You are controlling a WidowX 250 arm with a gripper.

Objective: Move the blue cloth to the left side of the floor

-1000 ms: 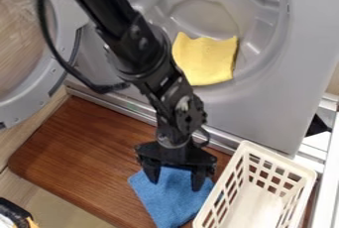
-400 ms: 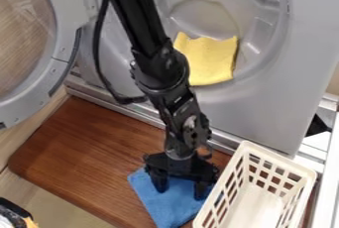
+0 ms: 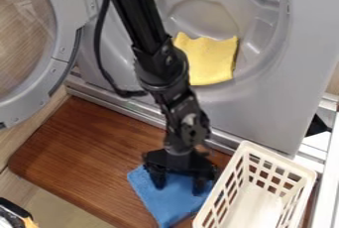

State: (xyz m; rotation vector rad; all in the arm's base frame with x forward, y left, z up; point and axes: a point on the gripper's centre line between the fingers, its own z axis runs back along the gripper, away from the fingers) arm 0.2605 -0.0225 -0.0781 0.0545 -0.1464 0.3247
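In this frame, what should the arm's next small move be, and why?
Probably to close the fingers on the blue cloth: they stand apart right over its upper part, and no fabric looks pinched between them. The cloth lies beside the white basket, away from the wooden board's left side.

I have my gripper at the bottom centre of the frame, fingers spread over the blue cloth on the brown board. I see a white basket at lower right, a yellow cloth above centre and an open round door at upper left.
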